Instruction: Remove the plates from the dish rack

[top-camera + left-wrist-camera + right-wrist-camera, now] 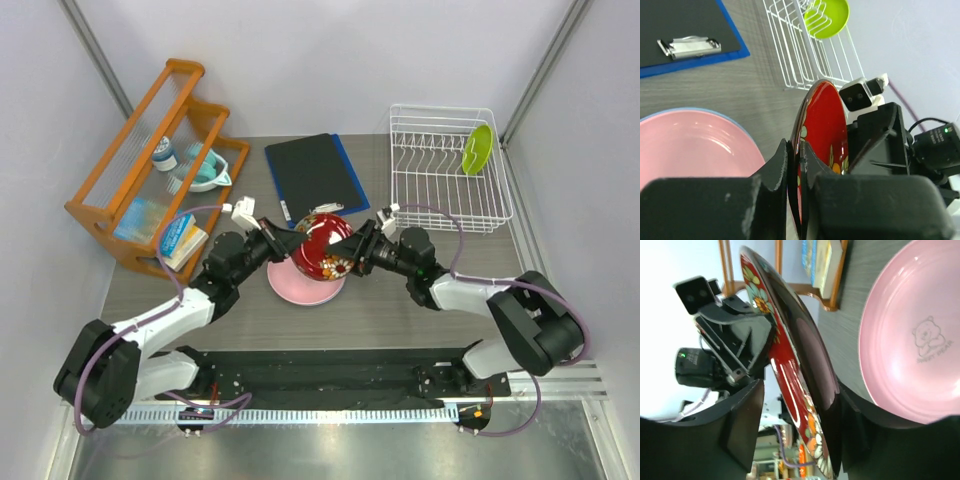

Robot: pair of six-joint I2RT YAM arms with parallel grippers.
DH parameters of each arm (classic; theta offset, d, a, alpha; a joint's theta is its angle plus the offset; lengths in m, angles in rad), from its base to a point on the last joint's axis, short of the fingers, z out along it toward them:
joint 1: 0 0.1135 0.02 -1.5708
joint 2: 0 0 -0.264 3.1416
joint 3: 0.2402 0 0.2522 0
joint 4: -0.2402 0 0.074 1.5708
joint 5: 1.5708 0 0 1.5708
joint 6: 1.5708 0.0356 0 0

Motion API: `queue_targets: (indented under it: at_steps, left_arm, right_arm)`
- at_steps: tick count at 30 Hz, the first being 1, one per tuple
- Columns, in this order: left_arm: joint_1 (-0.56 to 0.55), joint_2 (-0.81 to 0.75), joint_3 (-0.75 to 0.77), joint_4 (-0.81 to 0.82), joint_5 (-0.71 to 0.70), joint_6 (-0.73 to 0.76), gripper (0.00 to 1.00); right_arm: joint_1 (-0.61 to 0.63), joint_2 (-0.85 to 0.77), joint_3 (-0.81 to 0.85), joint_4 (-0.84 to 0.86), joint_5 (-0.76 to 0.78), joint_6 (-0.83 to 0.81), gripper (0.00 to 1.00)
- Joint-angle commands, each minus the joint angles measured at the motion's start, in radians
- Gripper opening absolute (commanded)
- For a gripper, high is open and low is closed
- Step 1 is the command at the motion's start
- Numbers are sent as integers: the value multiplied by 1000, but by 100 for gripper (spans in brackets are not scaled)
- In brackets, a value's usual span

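Plates: 4.
- 1 dark red plate [323,243], up off the table on edge, tilted, between the two grippers and over the stack.
- 1 pink plate [303,285], flat on the table, sitting on 1 light blue plate [695,108].
- 1 lime green plate [477,148], upright in the prongs at the dish rack's [440,195] far right.

Grippers:
- Left gripper [796,150]: narrow, pinching the red plate's rim.
- Right gripper [799,386]: one finger on each side of the opposite rim. There's a sliver of light beside one finger, so it's not clamped.

Hard to see:
- Only a thin crescent of the blue plate shows under the pink one.
- The arms hide part of the red plate's pattern.

Around:
- 1 black clipboard [315,172] lies behind the stack, between the rack and the orange shelf [120,175].
- 1 teal bowl [207,172] is in the shelf.
- The rack is well apart from the stack, at the right rear.
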Motion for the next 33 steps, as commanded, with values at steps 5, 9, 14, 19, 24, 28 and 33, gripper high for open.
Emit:
queue_targets:
  at_steps: [5,9,14,19,24,28,33]
  left_arm:
    - [-38,-57,12,-205,-22,134,0]
    - [-38,-83,11,-257,-77,159,0]
    - [-38,-99,10,-271,-88,165,0]
    - [-38,-126,22,-337,-158,182,0]
    - [-38,-121,22,-376,-195,203,0]
    - [-38,-93,19,-374,-221,214,0]
    - [-38,-35,27,-324,-248,225,0]
  right_arm:
    - [35,-236,252,-578,129,-422,70]
    - [34,-325,297,-814,329,-532,78]
    - [32,-375,314,-946,449,-579,79]
    - [31,-381,334,-1025,512,-614,78]
    - [31,-417,351,-1067,575,-644,78]
    - [29,-427,348,-1081,587,-651,79]
    - [29,-430,349,-1087,585,-658,79]
